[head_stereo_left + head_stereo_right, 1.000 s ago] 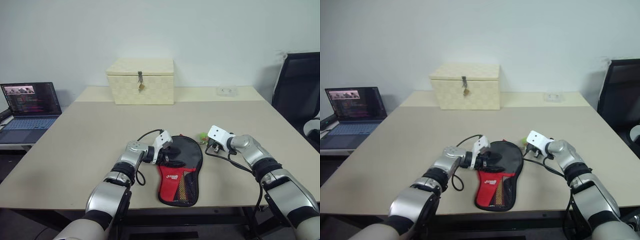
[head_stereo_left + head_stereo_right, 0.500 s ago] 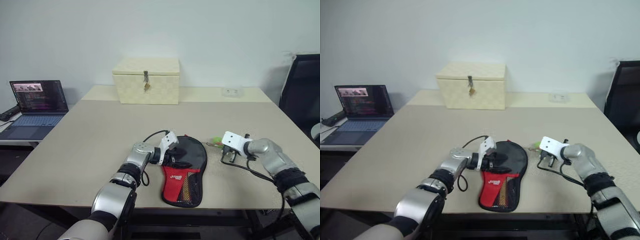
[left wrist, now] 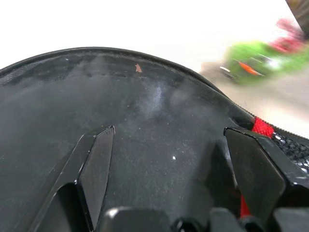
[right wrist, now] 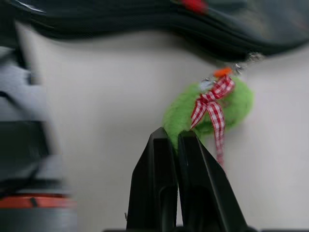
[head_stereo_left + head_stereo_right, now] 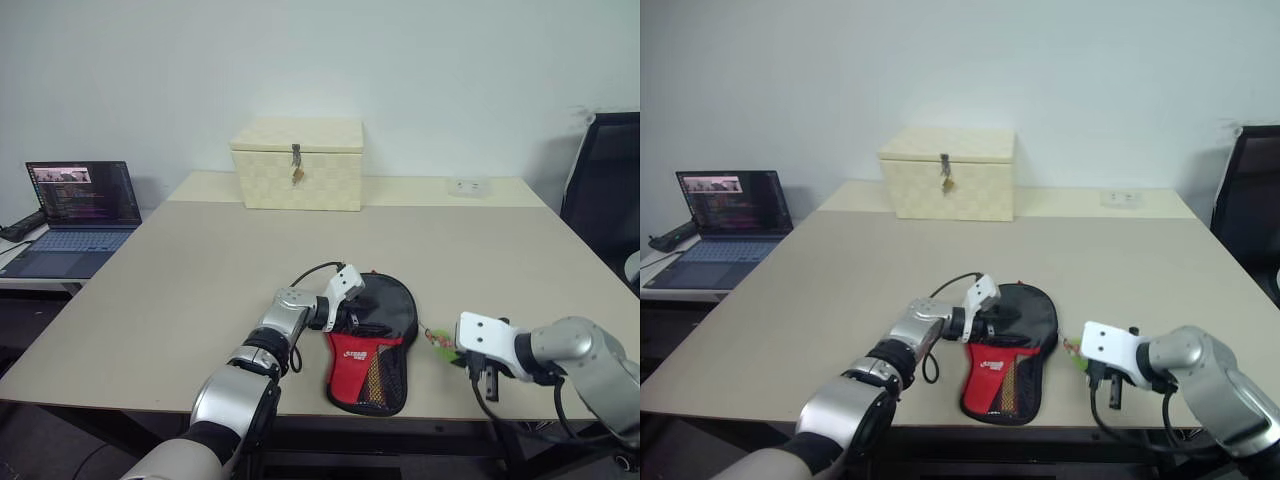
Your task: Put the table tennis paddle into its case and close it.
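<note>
Two grippers in frame. Left gripper [image 5: 362, 318] sits over the round black end of the case [image 5: 372, 345], jaws spread wide; the left wrist view has both fingers [image 3: 94, 166] resting flat on the black fabric, nothing pinched between them. The case lies near the bench's [image 5: 180, 270] near edge, red mesh panel toward the near side, looks zipped; the paddle itself can't be seen, so presumably inside, can't confirm. Right gripper [image 5: 488, 384] is over the bench top just right of the case, jaws clenched together. The head views give just a small green blob [image 5: 441, 341] right of the case; the right wrist view resolves it as a fuzzy green charm [image 4: 207, 110] with a red-checked ribbon, chained to the case's zip, pinched between the fingertips [image 4: 161, 140]. Cream latched box [image 5: 297, 176] at the far side, laptop [image 5: 72, 215] far left on a side table.
</note>
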